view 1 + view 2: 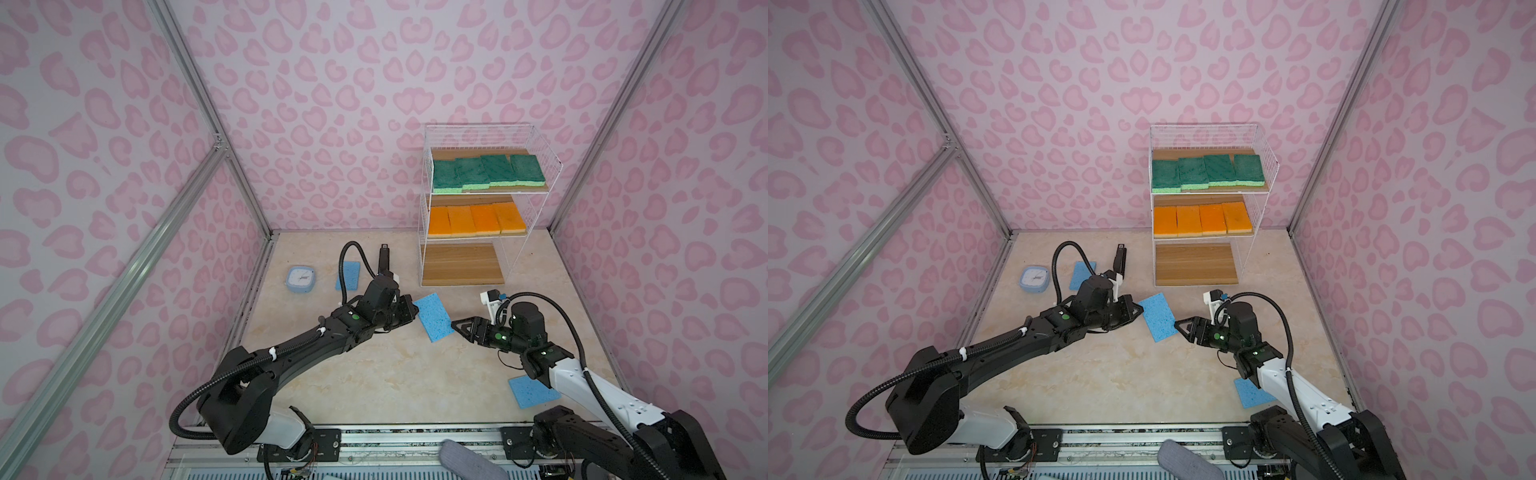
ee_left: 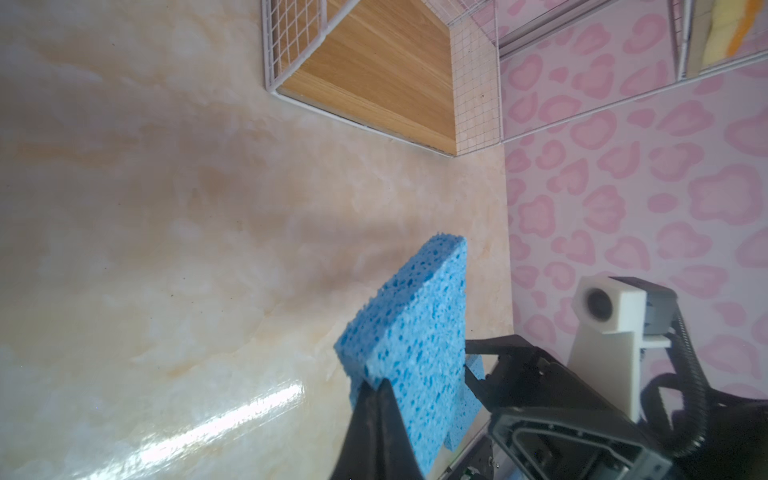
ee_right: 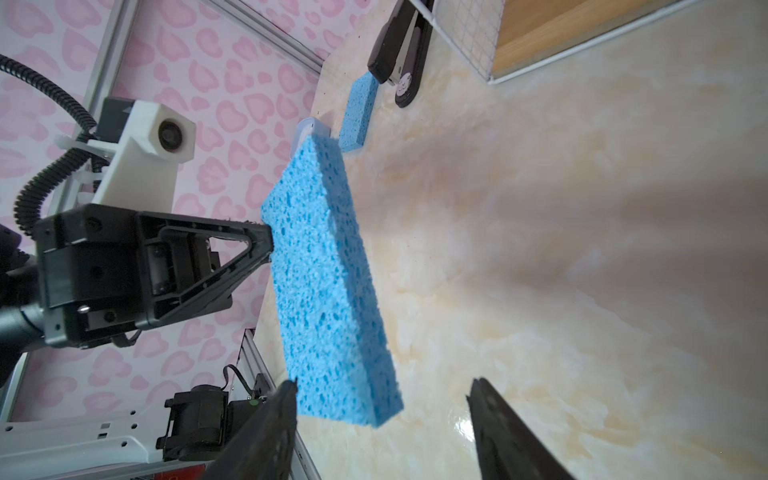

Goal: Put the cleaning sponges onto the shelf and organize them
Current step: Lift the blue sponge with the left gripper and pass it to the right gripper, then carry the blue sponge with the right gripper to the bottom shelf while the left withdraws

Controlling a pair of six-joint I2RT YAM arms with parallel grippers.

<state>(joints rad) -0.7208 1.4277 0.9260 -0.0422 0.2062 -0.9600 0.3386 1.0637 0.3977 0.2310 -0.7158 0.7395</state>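
My left gripper (image 1: pixel 411 311) is shut on one short end of a light blue sponge (image 1: pixel 432 318), holding it above the table; the pinch shows in the left wrist view (image 2: pixel 376 386). My right gripper (image 3: pixel 382 386) stands open at the sponge's (image 3: pixel 328 282) other end, whose corner reaches about level with the fingertips without touching them. The shelf (image 1: pixel 461 262) stands at the back right, with green sponges (image 1: pixel 486 172) on its top board and orange sponges (image 1: pixel 473 220) on the middle one. Its bottom board is bare. Two more blue sponges lie on the table, one at the back left (image 1: pixel 348 276) and one under my right arm (image 1: pixel 528 390).
A small blue clock (image 1: pixel 300 279) lies at the back left by the wall. A black stapler (image 1: pixel 383 259) lies between the back-left sponge and the shelf. Pink patterned walls close in three sides, and a metal rail runs along the front edge.
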